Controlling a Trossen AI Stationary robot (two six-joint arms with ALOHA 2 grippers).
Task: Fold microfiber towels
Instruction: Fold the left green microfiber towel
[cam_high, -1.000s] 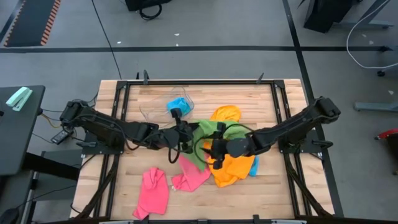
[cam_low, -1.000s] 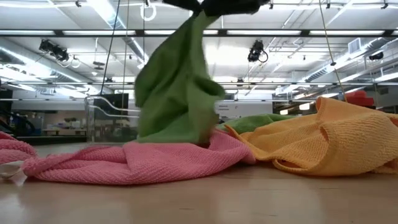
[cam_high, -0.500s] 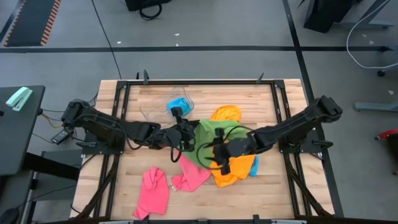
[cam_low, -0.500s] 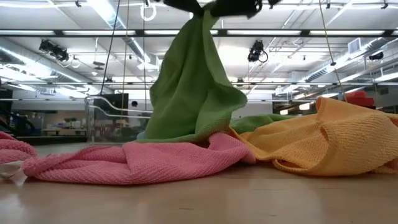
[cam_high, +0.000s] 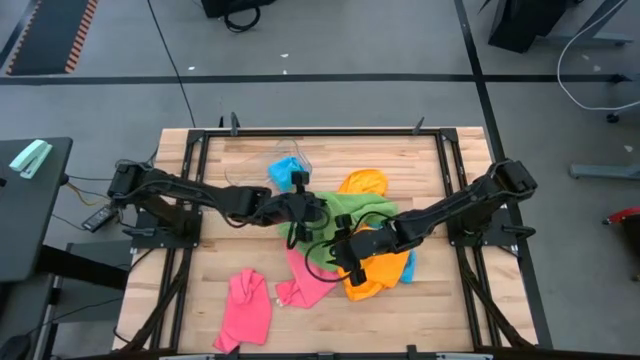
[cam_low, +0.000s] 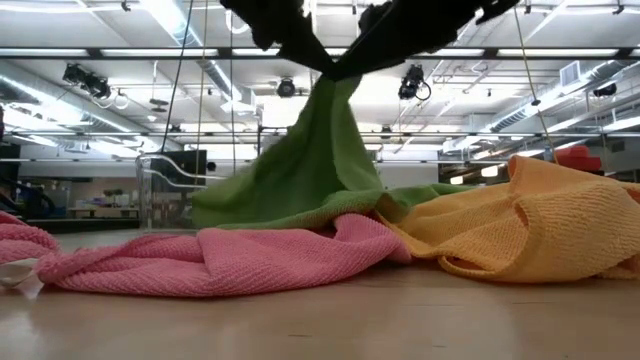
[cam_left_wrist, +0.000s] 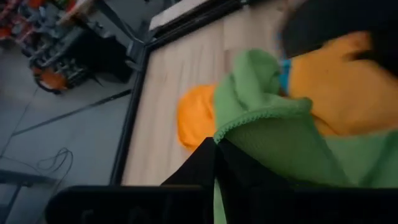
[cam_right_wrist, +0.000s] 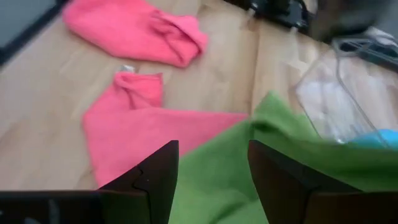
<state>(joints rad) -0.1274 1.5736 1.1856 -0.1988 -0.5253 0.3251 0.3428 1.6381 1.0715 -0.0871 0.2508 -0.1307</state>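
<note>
A green towel rises in a peak at mid-table, with my left gripper shut on its top. Its lower part spreads over a pink towel and an orange towel. My right gripper stands open just on the near side of the green towel, slanting down, with nothing between its fingers. A second pink towel lies crumpled near the front left. My left gripper pinches the green towel's hemmed edge between its two shut fingers; how many layers, I cannot tell. The fingers come from the table's left, slanting down. The cloth hangs below them in a cone, and its lower part lies on the pink and orange towels.
A clear plastic tub with a blue towel stands at the back, left of centre. Another orange towel lies behind the green one. A blue edge shows under the near orange towel. Dark frame rails run along both table sides.
My left gripper has gone down, still shut on the green towel. The towel, which hung narrow, has sunk, and its lower part has spread out over the pink and orange towels. My right gripper has sunk and tipped further down, staying open.
</note>
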